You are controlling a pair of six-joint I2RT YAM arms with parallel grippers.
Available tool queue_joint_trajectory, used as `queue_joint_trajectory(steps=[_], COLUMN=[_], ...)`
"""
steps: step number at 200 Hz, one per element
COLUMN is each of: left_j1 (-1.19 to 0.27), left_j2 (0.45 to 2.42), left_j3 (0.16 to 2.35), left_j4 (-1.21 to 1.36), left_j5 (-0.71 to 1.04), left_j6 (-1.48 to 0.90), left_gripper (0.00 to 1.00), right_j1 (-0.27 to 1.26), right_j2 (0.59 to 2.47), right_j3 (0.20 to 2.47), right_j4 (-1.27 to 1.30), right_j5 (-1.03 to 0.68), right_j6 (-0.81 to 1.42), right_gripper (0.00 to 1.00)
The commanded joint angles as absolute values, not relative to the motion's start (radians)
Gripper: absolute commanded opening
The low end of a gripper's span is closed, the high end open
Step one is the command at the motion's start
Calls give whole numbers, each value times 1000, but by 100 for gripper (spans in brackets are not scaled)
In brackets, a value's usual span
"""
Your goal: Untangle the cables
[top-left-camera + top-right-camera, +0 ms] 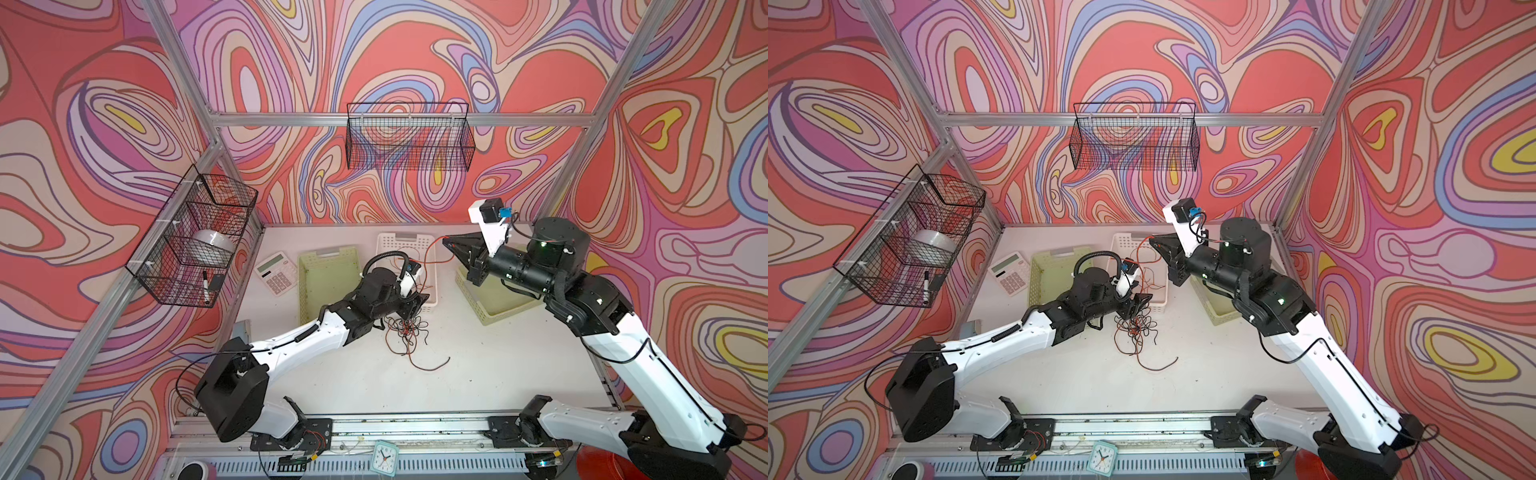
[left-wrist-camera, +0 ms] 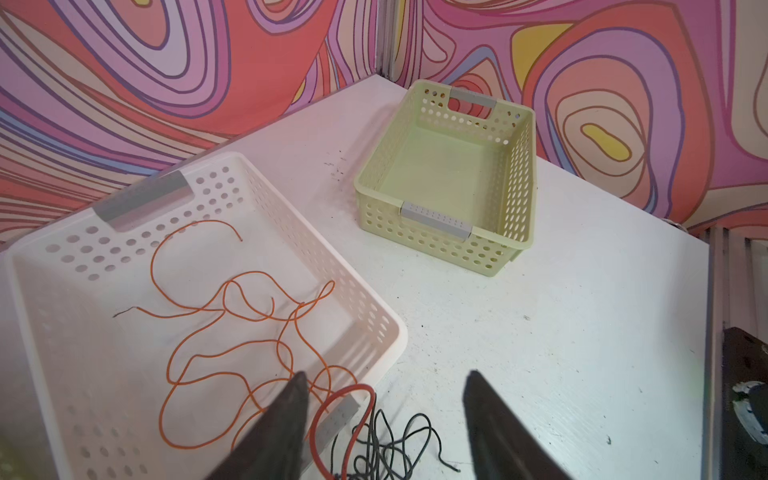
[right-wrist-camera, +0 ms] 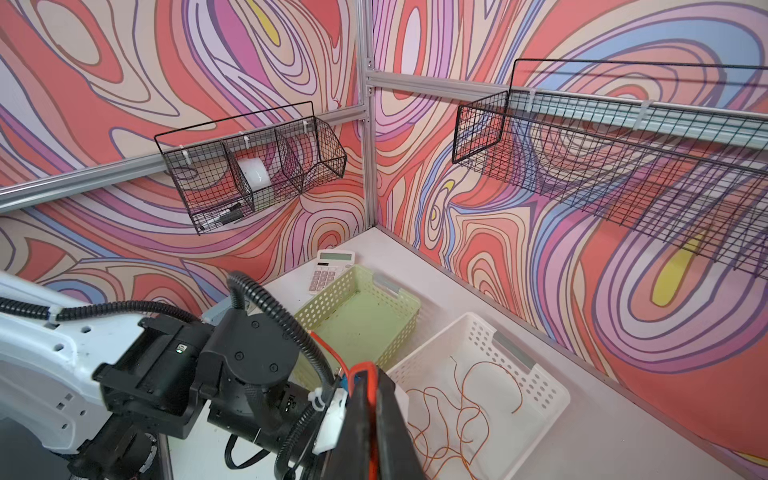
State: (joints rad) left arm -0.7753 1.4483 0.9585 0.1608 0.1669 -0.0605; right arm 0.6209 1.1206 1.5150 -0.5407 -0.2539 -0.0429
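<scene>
On the left wall hangs a wire wall basket (image 1: 195, 232) with three compartments. The middle one holds a white tape roll (image 1: 214, 243) and the nearest one a marker (image 1: 205, 286).

On the white bench (image 1: 498, 365), near the back left corner, lies a calculator (image 1: 276, 272). Just right of it sits a green basket (image 1: 305, 286), and next to that a white basket (image 1: 388, 241) with loose orange cables (image 2: 245, 344) spread over its floor. Above these, a long wire back-wall basket (image 1: 409, 137) hangs on the rear wall.

In front of the white basket, a pile (image 1: 409, 328) of tangled black, red-brown and orange cables rests on the bench. The left tool (image 2: 385, 374) hovers just above the pile's back edge, at the white basket's front corner, with its jaws apart. In the left wrist view a red loop (image 2: 345, 388) rises from the pile between the fingers, close to one finger, and neither finger presses it.

Further right, the right tool (image 1: 446, 242) is raised over the white basket's right rim, clamped on a red cable (image 1: 432, 245) that droops toward the left arm. A second green basket (image 1: 486, 320) sits partly under the right arm.
</scene>
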Motion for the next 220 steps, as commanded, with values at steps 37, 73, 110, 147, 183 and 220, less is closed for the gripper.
queue_joint_trajectory(steps=[37, 73, 110, 147, 183, 220], left_j1=[-772, -772, -771, -769, -767, -765], left_j2=[1329, 1290, 1263, 1262, 1281, 1270], left_j3=[1017, 1048, 1077, 1110, 1150, 1146], left_j4=[229, 229, 220, 227, 189, 189], left_j5=[270, 304, 335, 410, 432, 451], left_j6=[-64, -60, -63, -69, -68, -77], left_gripper=[0, 0, 0, 0, 0, 0], right_j1=[616, 615, 616, 615, 616, 616], right_j2=[904, 804, 725, 737, 790, 834], right_j3=[1271, 1064, 894, 796, 686, 636], right_j4=[-448, -367, -321, -289, -111, -42], right_j5=[-37, 85, 229, 163, -73, -141], right_j6=[-94, -97, -21, 93, 269, 360], right_gripper=[47, 61, 76, 78, 76, 76])
